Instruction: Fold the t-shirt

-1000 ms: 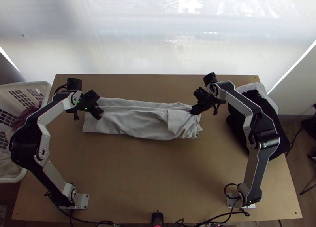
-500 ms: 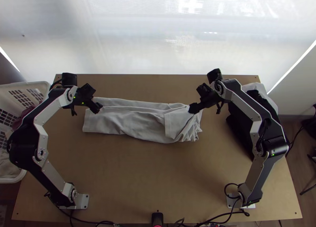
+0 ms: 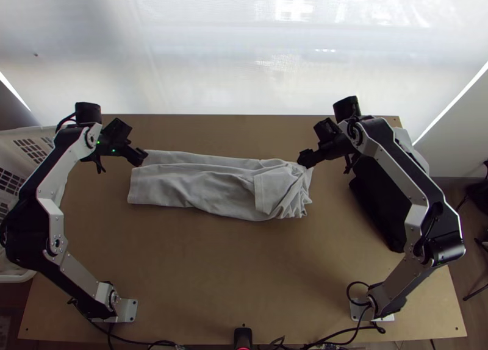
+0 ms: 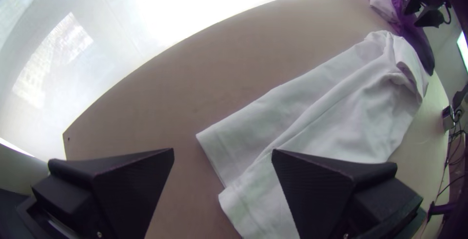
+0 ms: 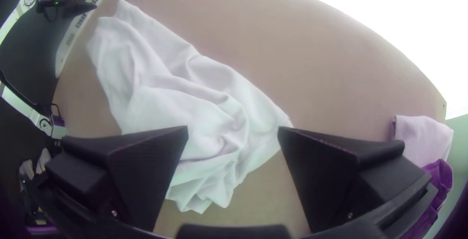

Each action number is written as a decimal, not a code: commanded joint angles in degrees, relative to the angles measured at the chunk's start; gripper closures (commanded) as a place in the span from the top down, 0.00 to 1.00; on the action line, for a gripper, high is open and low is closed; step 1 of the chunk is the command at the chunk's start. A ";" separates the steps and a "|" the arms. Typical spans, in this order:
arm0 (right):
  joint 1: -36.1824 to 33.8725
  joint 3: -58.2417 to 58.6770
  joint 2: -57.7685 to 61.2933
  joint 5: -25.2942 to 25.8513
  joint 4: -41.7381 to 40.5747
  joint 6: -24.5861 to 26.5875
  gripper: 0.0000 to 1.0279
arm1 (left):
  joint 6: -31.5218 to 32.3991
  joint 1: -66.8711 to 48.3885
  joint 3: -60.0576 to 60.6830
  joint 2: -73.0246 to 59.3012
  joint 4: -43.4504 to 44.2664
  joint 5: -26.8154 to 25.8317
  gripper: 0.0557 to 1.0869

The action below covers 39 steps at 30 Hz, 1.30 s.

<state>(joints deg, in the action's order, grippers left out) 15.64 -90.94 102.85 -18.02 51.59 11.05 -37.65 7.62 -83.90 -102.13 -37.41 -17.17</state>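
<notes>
Since a second ago, the t-shirt [image 3: 210, 188] lies in nearly the same place, a long strip across the far half of the table [image 3: 219, 271], only its bunched end has shifted a little toward the near edge. The left gripper [image 4: 223, 149] has moved away outward, and the right gripper [image 5: 233, 127] has moved slightly toward the far edge. Both have jaws apart, with nothing between them.

It seems the next step is to tidy the bunched end, then fold the strip shorter. For this, the right gripper should go down on the rumpled edge and pull it gently flat, while the left one holds the hem end. For the fold, each layer at the hem should be taken together, because the two edges do not match and one could easily stay behind. A low, slow lift would probably keep new creases away.

As for the count, there is one t-shirt, two grippers on two arms, one table, one basket [image 3: 30, 133] at the left and, at the right side, one dark garment [image 3: 373, 200] and one pale cloth [image 5: 423, 137].
</notes>
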 commanded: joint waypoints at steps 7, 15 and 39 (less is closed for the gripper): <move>12.13 2.25 -6.26 -0.17 2.02 -0.59 0.12 | 1.09 0.73 1.28 6.24 -11.02 -4.72 0.59; 15.65 5.51 -8.19 -3.86 2.11 0.82 0.02 | 1.09 3.11 3.13 5.10 -12.43 -7.09 0.19; 12.66 10.78 5.78 -4.74 -16.52 1.96 0.02 | 5.39 -10.17 5.59 -1.76 -1.53 -7.44 0.08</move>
<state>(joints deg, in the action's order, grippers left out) 29.32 -81.01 103.39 -22.83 40.18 12.45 -34.20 0.69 -79.02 -100.05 -43.27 -24.64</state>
